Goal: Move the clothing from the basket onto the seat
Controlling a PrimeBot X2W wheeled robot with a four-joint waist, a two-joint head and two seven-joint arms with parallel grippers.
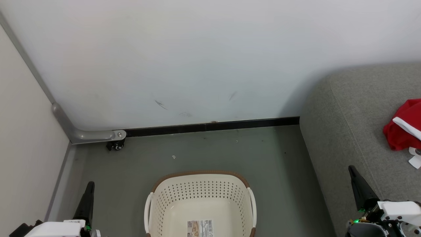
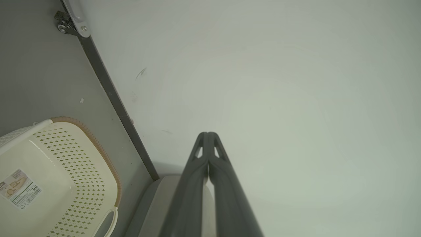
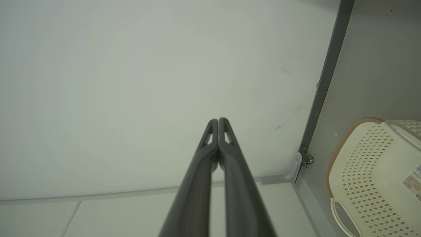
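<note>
1. Head view: the oval cream-white perforated plastic laundry basket (image 1: 200,192) with its brown rim stands on the grey floor (image 1: 279,158) straight ahead, between the two arms. The part of its bottom in frame carries a printed paper label (image 1: 200,227) and no fabric.
2. The bright red fabric clothing (image 1: 403,130), crossed by a white trim band, lies heaped on the large grey upholstered seat (image 1: 355,108) at the frame's right edge. The edge cuts it off, so I cannot tell how much more lies beyond. White scraps (image 1: 413,158) sit just below it, perhaps a tag.
3. The left gripper (image 1: 89,186) rests at lower left, left of the basket and well apart from the seat. The left wrist view shows its two long dark fingers (image 2: 194,191) pressed tip to tip with nothing between them.
4. The right gripper (image 1: 352,171) rests at lower right, seen against the seat's side face. In the right wrist view its fingers (image 3: 197,184) also meet at the tips, empty, and aim at the pale wall (image 3: 115,82).
5. Deciding relation: the clothing lies ahead and to the right of the right gripper's closed jaws, near it, and far across from the left gripper, so the right arm is nearer. The heap is bunched, with no plain long axis.
6. Judgement: the basket is bare where seen and red fabric is on the seat, so the transfer looks finished or nearly so. Any further move would be a check of the basket's hidden near part.
</note>
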